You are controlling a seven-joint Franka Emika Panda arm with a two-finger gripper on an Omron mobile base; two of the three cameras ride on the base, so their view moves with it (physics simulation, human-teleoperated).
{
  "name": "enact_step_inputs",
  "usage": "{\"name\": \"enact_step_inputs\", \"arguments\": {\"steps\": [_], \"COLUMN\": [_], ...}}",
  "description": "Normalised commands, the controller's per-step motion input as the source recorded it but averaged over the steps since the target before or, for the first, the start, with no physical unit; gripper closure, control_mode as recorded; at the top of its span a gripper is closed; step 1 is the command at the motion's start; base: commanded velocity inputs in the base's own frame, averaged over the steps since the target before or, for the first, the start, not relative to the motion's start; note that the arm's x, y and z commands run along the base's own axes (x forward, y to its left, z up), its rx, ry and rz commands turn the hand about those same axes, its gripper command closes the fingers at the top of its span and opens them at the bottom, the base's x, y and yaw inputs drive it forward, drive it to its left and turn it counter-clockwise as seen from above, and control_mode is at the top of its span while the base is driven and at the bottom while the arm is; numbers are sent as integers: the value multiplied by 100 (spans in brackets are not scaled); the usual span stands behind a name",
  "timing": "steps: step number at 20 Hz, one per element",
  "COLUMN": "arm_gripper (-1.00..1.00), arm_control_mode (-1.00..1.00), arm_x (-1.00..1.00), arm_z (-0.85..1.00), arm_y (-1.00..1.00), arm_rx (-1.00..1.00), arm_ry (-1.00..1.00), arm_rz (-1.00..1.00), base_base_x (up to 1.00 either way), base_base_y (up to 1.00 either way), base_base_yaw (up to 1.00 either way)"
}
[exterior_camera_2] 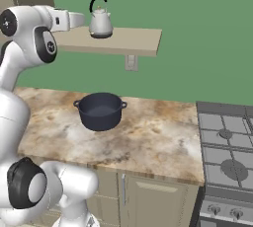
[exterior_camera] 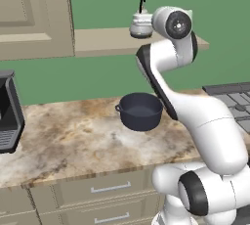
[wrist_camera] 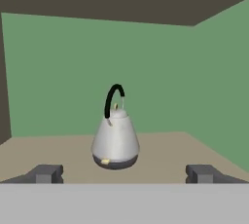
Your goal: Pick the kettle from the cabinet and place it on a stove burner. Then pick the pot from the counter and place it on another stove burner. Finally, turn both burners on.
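A dark appliance [exterior_camera: 7,111] sits at the left end of the marbled bench [exterior_camera: 73,141], and a wall outlet [exterior_camera_2: 131,63] hangs on the green wall just under the shelf board. The navy pot [exterior_camera_2: 100,111] stands upright on the bench, well apart from the grey range [exterior_camera_2: 227,157] at the bench's right end, whose burners [exterior_camera_2: 226,133] sit bare under their grates. My own white arm rises between the pot and the shelf in the left base view and covers part of the kettle there.

My fingers [wrist_camera: 124,173] are spread as wide as they go and hold nothing; the two dark tips stand far to either side of the kettle [wrist_camera: 115,140] in the hand view, short of it and not touching.

The kettle stands upright on the cabinet's [exterior_camera: 34,18] open shelf board [exterior_camera_2: 128,41], its black handle arched over the lid. Bare board lies to both sides of it and in front, the green wall is behind, and a dark underside closes in above. The shelf's free right edge ends well past the kettle, with open wall beyond it and the bench below.
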Motion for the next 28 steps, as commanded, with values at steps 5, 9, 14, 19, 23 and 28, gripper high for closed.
{"name": "enact_step_inputs", "arguments": {"steps": [5,9,14,19,23,28], "arm_gripper": [-100,-100,-100,-100,-100,-100], "arm_control_mode": [-100,-100,-100,-100,-100,-100], "arm_x": [29,35,37,35,31,30], "arm_z": [0,1,9,17,25,26], "arm_y": [18,14,2,0,0,0], "arm_rx": [0,0,0,0,0,0], "arm_ry": [1,2,6,8,8,7], "arm_rz": [-3,-2,0,0,0,0], "base_base_x": [0,0,0,0,0,0], "base_base_y": [0,0,0,0,0,0], "base_base_yaw": [0,0,0,0,0,0]}}
